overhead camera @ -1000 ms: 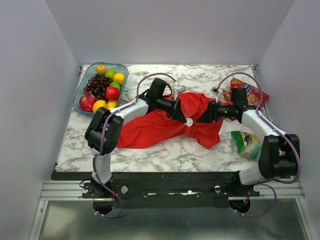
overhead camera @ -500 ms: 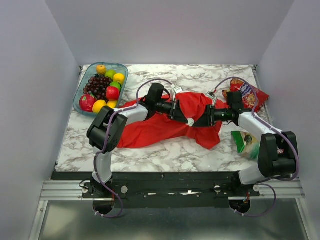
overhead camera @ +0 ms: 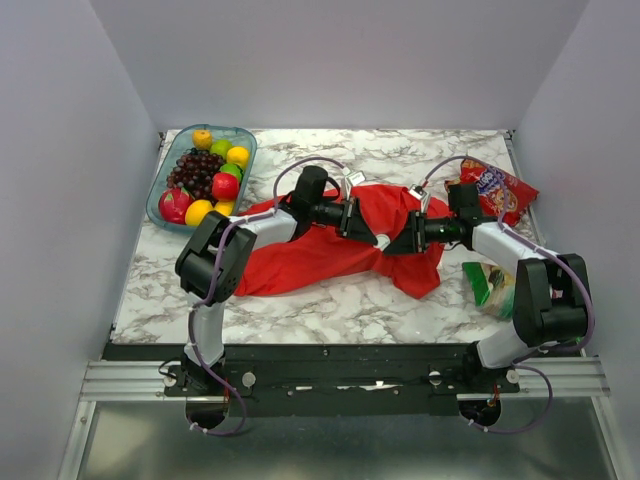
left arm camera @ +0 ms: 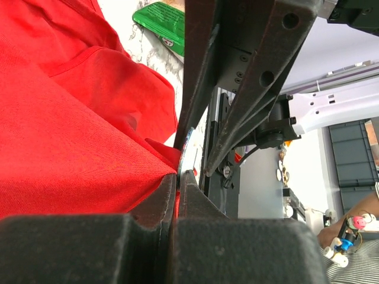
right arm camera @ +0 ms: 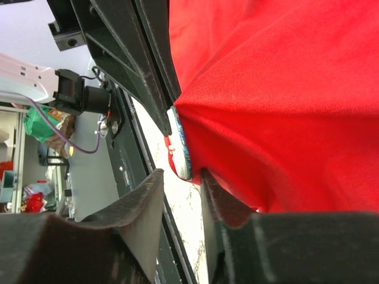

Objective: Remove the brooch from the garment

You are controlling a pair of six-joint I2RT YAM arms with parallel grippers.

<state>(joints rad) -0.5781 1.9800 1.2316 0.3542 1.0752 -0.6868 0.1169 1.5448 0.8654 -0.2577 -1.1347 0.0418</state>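
Note:
The red garment lies crumpled mid-table and fills the left wrist view and the right wrist view. The small whitish brooch sits on its front fold, edge-on in the right wrist view. My left gripper is shut on the brooch's edge with a little red cloth; in its own view the rim pokes out past the tips. My right gripper is open, its fingertips straddling the brooch's lower end, one finger against the cloth.
A glass tray of fruit stands at the back left. A red snack bag lies at the back right. A green packet lies right of the shirt, also in the left wrist view.
My right gripper has moved left along the shirt up to the brooch. My left gripper has shifted slightly and still holds the brooch spot.

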